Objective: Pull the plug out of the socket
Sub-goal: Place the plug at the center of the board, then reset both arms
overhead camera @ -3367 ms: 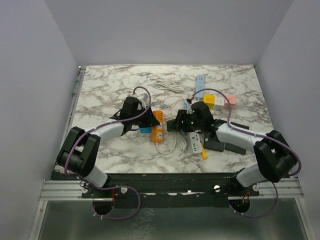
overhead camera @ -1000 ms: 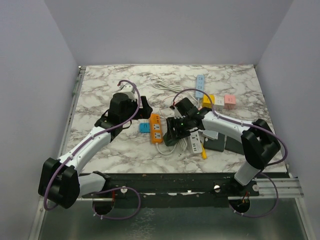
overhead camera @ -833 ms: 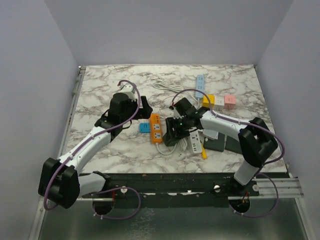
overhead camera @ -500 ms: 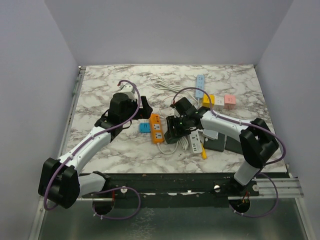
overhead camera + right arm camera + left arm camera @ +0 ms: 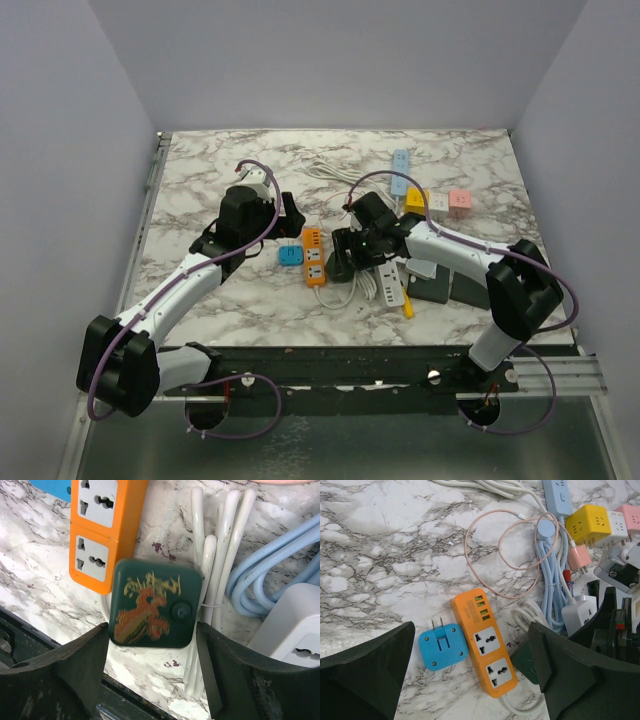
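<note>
An orange socket strip (image 5: 482, 640) (image 5: 315, 256) lies on the marble table, and all its sockets show bare. A blue plug (image 5: 442, 646) (image 5: 290, 255) rests flat just left of the strip with its two prongs bare. My left gripper (image 5: 471, 647) (image 5: 283, 212) hangs open high above both. A dark green square plug (image 5: 152, 610) (image 5: 522, 661) with a dragon picture lies by the strip's near end. My right gripper (image 5: 151, 630) (image 5: 342, 262) stands open around the green plug, its fingers (image 5: 75, 665) close on either side.
A bundle of white cable (image 5: 215, 545) and a coil of light blue cable (image 5: 280, 565) lie right of the green plug, beside a white strip (image 5: 295, 620). Yellow (image 5: 587, 524) and pink (image 5: 627, 520) cube sockets sit farther back. The table's front edge (image 5: 30, 630) is close.
My right gripper's jaws have spread apart around the dark green plug, which looks blurred. The left arm has kept still over the last second.
</note>
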